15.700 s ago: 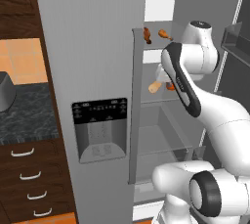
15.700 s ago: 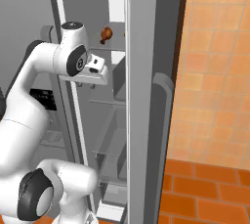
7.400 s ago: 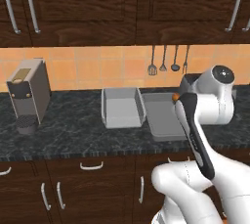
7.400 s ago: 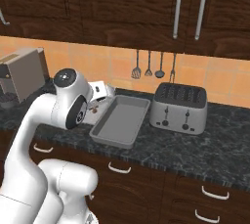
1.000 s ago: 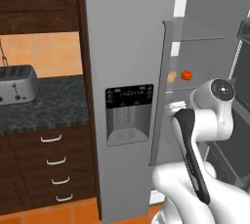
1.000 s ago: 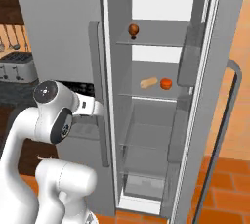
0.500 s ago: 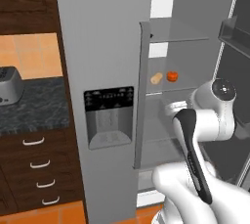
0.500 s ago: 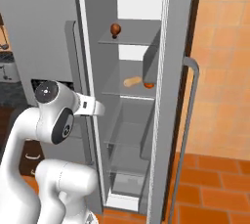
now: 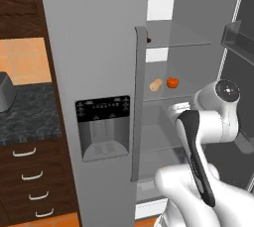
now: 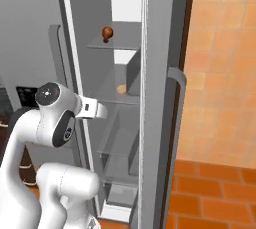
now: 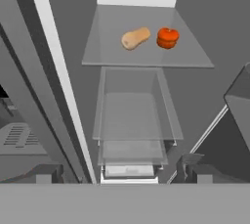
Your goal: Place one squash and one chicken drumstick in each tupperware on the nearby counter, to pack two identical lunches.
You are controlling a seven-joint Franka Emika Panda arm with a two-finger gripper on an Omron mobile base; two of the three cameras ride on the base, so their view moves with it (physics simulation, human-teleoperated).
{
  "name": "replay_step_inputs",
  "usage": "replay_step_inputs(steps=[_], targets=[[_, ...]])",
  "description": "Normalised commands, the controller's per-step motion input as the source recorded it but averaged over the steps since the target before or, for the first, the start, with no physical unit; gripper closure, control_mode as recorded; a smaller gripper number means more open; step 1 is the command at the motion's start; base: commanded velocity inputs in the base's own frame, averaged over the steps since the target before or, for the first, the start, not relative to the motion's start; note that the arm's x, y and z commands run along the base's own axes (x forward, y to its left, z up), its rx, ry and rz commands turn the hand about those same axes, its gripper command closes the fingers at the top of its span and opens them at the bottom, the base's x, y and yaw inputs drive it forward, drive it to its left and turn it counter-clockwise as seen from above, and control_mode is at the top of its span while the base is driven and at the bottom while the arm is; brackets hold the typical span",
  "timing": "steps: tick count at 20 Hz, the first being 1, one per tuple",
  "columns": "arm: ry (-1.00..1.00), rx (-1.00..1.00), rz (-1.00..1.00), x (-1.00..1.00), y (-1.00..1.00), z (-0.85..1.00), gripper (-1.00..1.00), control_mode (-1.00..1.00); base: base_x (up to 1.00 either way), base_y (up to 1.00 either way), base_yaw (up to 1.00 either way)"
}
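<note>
Our base has rolled back from the tabletop point(image 9: 30, 114) to the open fridge, where the squash point(image 11: 135, 37) lies upper centre on a glass shelf point(image 11: 146, 56) beside a second squash, our pincer point(image 11: 122, 171) spread and empty for the next fetch.
</note>
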Motion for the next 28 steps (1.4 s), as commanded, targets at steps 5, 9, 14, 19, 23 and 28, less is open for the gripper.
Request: replay_step_inputs(steps=[5,9,14,19,23,28], targets=[[0.00,0.00,0.00,0.20,-0.09,0.00,-1.00,-1.00,0.35,-0.13,0.00],[0.00,0.00,0.00,0.53,-0.35,0.00,-1.00,-1.00,0.00,0.00,0.00],[0.00,0.00,-0.05,0.70,-0.28,0.00,-1.00,-1.00,0.00,0.00,0.00],[0.07,0.00,-0.11,0.72,-0.40,-0.01,-1.00,-1.00,0.00,0.00,0.00],[0.03,0.00,-0.09,0.73,-0.41,-0.07,-1.00,-1.00,0.00,0.00,0.00],[0.08,0.09,-0.05,0.80,-0.43,-0.20,-1.00,-1.00,0.00,0.00,0.00]])
